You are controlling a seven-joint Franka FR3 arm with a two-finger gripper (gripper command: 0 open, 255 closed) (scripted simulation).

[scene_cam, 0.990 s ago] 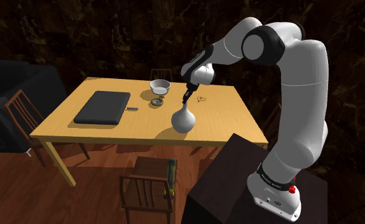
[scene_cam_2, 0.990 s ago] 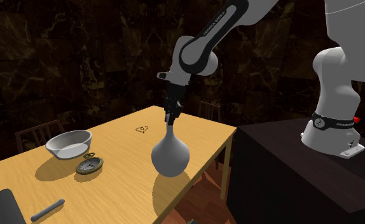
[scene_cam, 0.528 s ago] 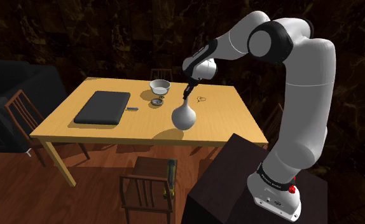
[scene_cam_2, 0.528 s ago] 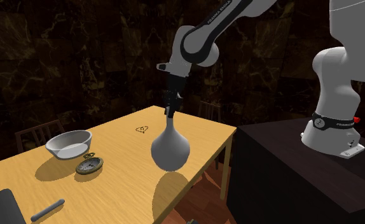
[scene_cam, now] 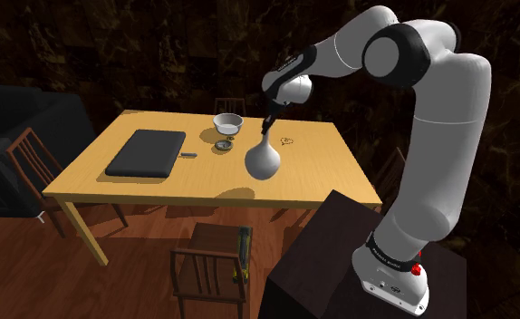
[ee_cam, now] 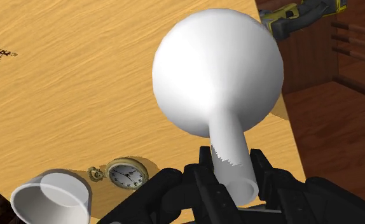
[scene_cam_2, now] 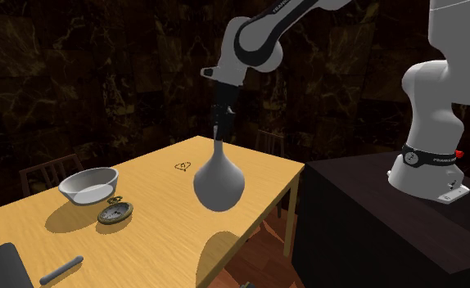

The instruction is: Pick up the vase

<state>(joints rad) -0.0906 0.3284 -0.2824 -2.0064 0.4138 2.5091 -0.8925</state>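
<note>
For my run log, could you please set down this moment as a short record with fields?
vase: white, round body, narrow neck upward, hanging clear of the table above its shadow
gripper: shut on the vase's neck
table: light wood
also on the table: bowl, pocket watch, dark flat slab, small grey stick
task state: vase is off the table, in the gripper's hold

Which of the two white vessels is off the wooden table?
The round-bellied white vase with a narrow neck: the black pincer clasps its neck and it hangs above the light wooden table. The shallow white bowl rests on it.
</note>
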